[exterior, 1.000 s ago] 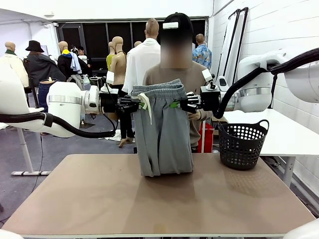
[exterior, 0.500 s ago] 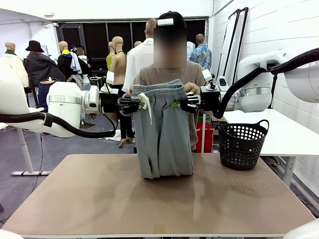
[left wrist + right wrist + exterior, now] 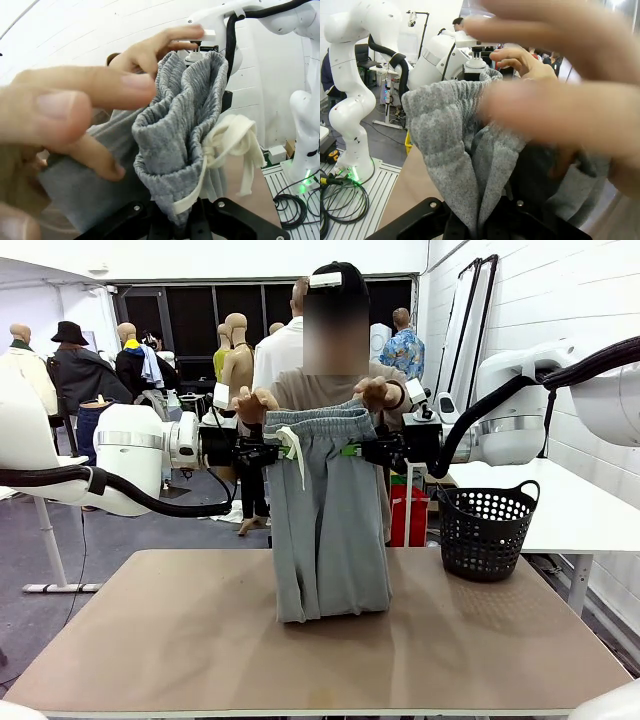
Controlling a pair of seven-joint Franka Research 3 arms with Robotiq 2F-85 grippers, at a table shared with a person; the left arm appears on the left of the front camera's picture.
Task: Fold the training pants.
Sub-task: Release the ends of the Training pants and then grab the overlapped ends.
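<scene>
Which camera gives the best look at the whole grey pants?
The front view: the training pants hang full length between the left gripper and right gripper, lower end reaching the table. The left wrist view gives the bunched waistband and drawstring close up; the right wrist view, waistband folds behind a person's blurred hand.

No readable text, labels or signs

White rounded arms point(image 3: 130, 450), black cables point(image 3: 40, 476)
</scene>
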